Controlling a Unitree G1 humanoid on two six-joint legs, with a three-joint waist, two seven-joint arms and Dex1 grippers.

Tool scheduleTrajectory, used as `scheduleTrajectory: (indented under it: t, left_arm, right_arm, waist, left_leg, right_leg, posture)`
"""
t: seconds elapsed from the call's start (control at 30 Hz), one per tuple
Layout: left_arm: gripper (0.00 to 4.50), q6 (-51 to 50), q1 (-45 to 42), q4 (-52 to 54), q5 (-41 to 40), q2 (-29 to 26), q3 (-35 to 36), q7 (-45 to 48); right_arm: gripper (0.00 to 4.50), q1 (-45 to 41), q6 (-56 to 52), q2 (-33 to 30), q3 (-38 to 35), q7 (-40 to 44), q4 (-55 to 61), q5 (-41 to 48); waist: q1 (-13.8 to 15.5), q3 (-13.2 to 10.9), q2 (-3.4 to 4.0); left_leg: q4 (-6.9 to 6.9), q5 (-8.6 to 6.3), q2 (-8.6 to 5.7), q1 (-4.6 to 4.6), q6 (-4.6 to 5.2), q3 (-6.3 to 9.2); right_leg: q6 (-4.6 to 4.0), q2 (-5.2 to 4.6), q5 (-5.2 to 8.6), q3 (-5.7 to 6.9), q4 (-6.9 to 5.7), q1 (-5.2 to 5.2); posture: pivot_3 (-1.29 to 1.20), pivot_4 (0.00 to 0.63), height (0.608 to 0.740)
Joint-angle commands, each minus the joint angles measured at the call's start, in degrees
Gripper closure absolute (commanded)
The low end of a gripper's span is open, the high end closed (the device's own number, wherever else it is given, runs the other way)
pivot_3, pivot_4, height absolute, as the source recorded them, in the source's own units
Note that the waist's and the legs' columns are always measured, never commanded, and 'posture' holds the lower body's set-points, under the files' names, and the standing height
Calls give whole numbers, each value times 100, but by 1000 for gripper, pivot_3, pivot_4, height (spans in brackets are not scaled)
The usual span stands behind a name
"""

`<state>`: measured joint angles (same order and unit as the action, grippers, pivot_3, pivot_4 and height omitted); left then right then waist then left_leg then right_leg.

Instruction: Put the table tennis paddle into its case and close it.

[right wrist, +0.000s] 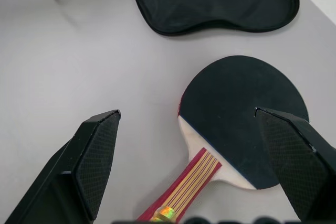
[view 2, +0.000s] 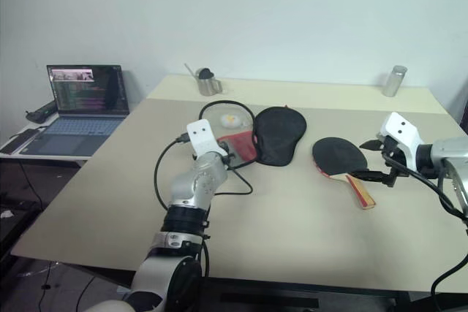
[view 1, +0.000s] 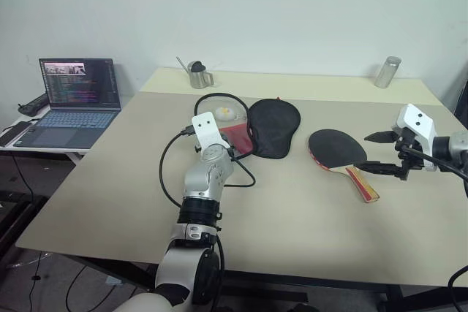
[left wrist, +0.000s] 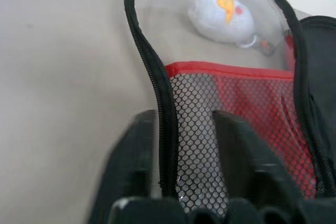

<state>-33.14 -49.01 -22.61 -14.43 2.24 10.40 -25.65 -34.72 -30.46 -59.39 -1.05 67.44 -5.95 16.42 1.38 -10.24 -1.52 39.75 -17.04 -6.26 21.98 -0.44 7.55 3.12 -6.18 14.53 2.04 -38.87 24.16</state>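
The case (view 1: 257, 128) lies unzipped and splayed on the table (view 1: 292, 202), nothing inside it, its plush charm (left wrist: 220, 15) resting by the mesh pocket. Left gripper (left wrist: 186, 145) straddles the zipper edge, fingers parted, not clamping. The table tennis paddle (right wrist: 241, 114) lies flat just right of the case, under the wide-open, empty right gripper (right wrist: 186, 156).

Even, soft indoor light falls on the table (view 1: 307, 210), with faint shadows and no glare, while the left gripper's fingers (left wrist: 142, 166) are blurred up close.
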Motion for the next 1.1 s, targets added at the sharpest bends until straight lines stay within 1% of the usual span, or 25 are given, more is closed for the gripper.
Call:
scheduleTrajectory:
  t: [0.03,0.1,0.2,0.27,0.4,0.47,0.57,0.73,0.83,0.9,0.97,1.03,1.1]
  left_arm:
    - [1119,134,41,323,154,-323,-156,589]
    - [422,187,117,440,254,-656,-452,1280]
    - [422,252,250,605,296,-1083,-751,2148]
    - [422,204,263,638,240,-1206,-791,2502]
    - [422,217,-112,434,337,-1350,-1173,3394]
    - [422,240,-281,183,574,-1308,-1435,3538]
    - [422,437,-501,-306,958,-1074,-1747,3439]
    - [422,514,-833,-1164,1305,-505,-1899,3155]
    - [422,584,-896,-1270,1407,-387,-1885,3137]
    - [422,515,-863,-1051,1405,-490,-1865,3342]
    - [422,354,-737,-610,1350,-730,-1861,3689]
    - [422,147,-565,-87,1253,-1112,-1875,4201]
    - [422,-70,-366,453,1137,-1620,-1882,4799]
  right_arm:
    - [0,-126,117,-32,-97,-7,27,-36]
    - [0,-130,126,-36,-97,-5,12,-40]
    - [0,-135,146,-46,-101,-11,-21,-51]
    - [0,-124,160,-47,-96,-21,-34,-65]
    - [0,-62,155,-19,-66,-39,26,-79]
    - [0,-91,156,0,-52,-36,10,-93]
    - [0,-101,165,20,-35,-32,3,-115]
    - [0,-107,159,45,-42,-19,16,-147]
    - [0,-83,112,38,-90,-43,58,-144]
    - [0,-109,16,68,-142,-230,-32,-195]
    - [0,-225,-231,238,-162,-654,-187,-275]
    - [0,-452,-852,610,-203,-1362,-305,-317]
    - [0,-570,-1662,987,-291,-2074,-316,-343]
  waist:
    - [-10,0,0]
    - [-9,0,0]
    - [-6,0,1]
    - [-2,0,1]
    - [3,0,1]
    - [7,0,1]
    - [3,0,1]
    - [-15,0,1]
    - [-27,-1,0]
    - [-30,-1,0]
    - [-37,-1,0]
    - [-73,0,2]
    - [-124,1,3]
  left_leg:
    - [0,0,1,0,0,0]
    - [-1,0,1,-1,0,0]
    - [0,0,0,0,0,0]
    - [1,0,-1,0,0,2]
    - [1,0,-1,1,0,6]
    - [5,0,-2,4,0,8]
    - [3,0,-3,4,1,7]
    - [3,0,-2,4,1,6]
    - [0,0,0,4,1,4]
    - [0,0,1,4,1,4]
    - [0,0,1,3,1,3]
    - [-1,0,2,2,0,2]
    - [-2,0,4,0,0,1]
  right_leg:
    - [0,1,0,0,0,0]
    - [0,1,0,0,-1,1]
    - [-1,1,0,-1,-2,1]
    - [-1,1,-1,1,0,1]
    - [-1,1,-1,4,0,0]
    - [-1,0,-1,6,1,0]
    - [-1,0,-1,5,2,-1]
    - [0,0,-1,4,1,0]
    - [0,1,-1,3,0,2]
    - [0,1,-1,3,0,4]
    - [0,1,-1,2,0,3]
    - [-1,1,-1,-1,-1,4]
    - [-4,2,-3,-6,-3,5]
  posture:
    - [0,150,740]
    - [0,150,740]
    - [0,150,740]
    - [0,150,740]
    - [0,150,740]
    - [0,150,740]
    - [0,150,740]
    - [0,150,740]
    - [0,150,740]
    - [0,150,740]
    - [0,150,740]
    - [0,150,740]
    - [0,150,740]
